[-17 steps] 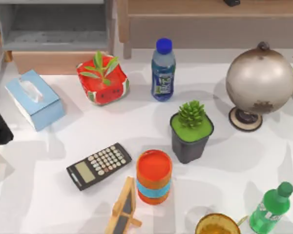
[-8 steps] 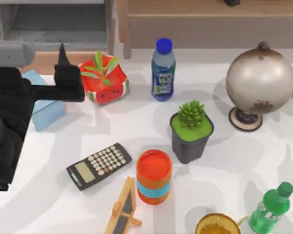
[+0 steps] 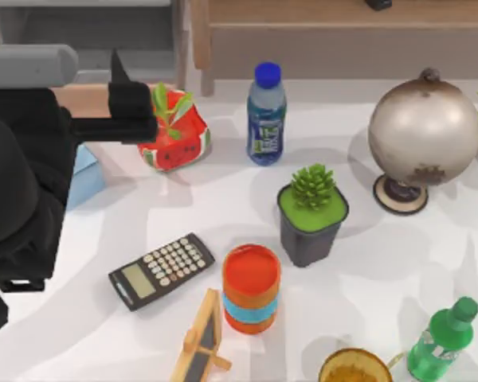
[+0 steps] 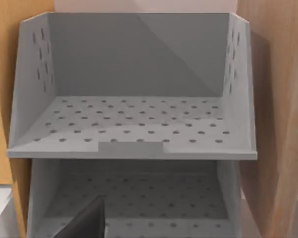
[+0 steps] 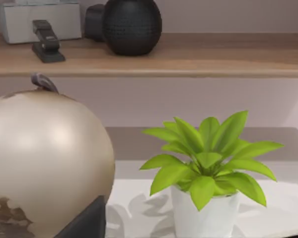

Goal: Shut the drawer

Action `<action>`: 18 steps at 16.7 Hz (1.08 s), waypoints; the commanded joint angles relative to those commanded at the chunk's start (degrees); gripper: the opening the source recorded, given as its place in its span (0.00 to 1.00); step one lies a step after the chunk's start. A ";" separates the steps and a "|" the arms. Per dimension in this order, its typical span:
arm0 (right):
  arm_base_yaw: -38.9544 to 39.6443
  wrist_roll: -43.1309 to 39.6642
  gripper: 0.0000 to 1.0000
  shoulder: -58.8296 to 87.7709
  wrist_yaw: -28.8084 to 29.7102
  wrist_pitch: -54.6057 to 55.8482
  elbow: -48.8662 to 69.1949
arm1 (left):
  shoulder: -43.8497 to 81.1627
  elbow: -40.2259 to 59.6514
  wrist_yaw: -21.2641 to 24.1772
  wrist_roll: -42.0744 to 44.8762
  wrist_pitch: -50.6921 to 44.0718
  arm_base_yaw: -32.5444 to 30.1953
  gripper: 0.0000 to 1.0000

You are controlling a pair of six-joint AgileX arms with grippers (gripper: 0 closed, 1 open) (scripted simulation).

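Drawer point(image 3: 92, 99) open at table's far left corner; rigid slider, push flat on its tan front, no grasp needed. Left end effector point(image 3: 119, 72) just over that front, finger opening can't tell.

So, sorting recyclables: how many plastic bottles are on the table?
2: a blue-capped clear bottle at the back centre, and a green bottle at the front right corner. None seems hidden.

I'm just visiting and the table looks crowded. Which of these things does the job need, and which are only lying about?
For the job: drawer, pulled open; left tool at its front.

Lying about: tissue box, watermelon pot, blue bottle, globe, calculator, orange can.
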 joint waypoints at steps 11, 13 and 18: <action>0.00 0.00 1.00 0.00 0.00 0.00 0.00 | 14.16 -5.57 29.13 20.76 26.31 29.70 1.00; 0.00 0.00 1.00 0.00 0.00 0.00 0.00 | 19.16 -6.71 38.42 29.67 34.56 39.86 1.00; 0.00 0.00 1.00 0.00 0.00 0.00 0.00 | 33.37 -7.94 59.86 55.90 52.96 63.21 1.00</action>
